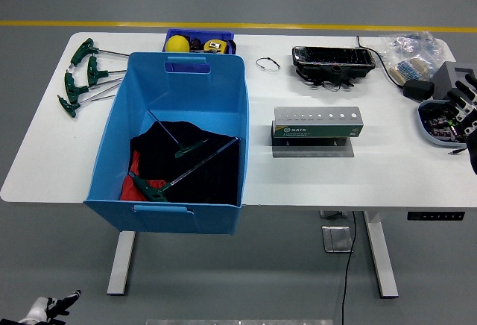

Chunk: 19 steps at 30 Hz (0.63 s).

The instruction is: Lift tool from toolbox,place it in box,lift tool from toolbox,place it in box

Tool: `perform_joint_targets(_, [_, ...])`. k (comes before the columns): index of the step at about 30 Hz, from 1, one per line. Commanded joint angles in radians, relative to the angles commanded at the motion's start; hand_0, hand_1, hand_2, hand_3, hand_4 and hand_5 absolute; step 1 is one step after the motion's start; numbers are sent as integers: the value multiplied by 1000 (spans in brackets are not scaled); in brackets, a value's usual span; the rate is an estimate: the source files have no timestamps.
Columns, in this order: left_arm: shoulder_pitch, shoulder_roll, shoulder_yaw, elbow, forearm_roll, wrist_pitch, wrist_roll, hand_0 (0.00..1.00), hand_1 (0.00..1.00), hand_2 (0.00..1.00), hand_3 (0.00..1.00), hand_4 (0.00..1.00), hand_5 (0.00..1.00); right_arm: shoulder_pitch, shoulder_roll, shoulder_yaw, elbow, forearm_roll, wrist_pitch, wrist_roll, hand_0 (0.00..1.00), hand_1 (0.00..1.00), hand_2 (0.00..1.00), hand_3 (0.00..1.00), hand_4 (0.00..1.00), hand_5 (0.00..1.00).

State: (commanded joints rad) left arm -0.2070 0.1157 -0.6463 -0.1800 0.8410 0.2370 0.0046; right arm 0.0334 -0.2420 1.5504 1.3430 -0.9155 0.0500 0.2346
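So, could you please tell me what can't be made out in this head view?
- Right hand: cut off by the right edge.
- Small blue bin: front hidden behind the blue box.
- Tools in the box: count unclear against the dark cloth.
- Left hand: mostly cut off by the bottom edge.

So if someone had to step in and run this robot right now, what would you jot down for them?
Right robot hand: at the table's right edge over a small grey tray, fingers spread, holding nothing.
Left robot hand: down at the picture's bottom left, below table level, clear of the work.
Blue box: two green-handled tools already lie inside on a dark cloth.
Grey tool stand: mid-table, its holes look empty.
More green-handled tools lie on the table left of the box.
Done: two tools in the box. Left: probably nothing, unless the loose tools count.
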Motion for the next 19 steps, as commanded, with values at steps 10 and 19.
perform_joint_targets(10, [-1,2,7,0,3,-4,1,635,614,686,693,735,705,0,0,0,-1,0,1,-3,871,841,857,869,998,979])
perform_joint_targets(19, [0,4,27,0,-10,-6,-3,636,614,685,690,736,707,-2,2,-3,-4,2,3,-3,867,837,853,862,998,978])
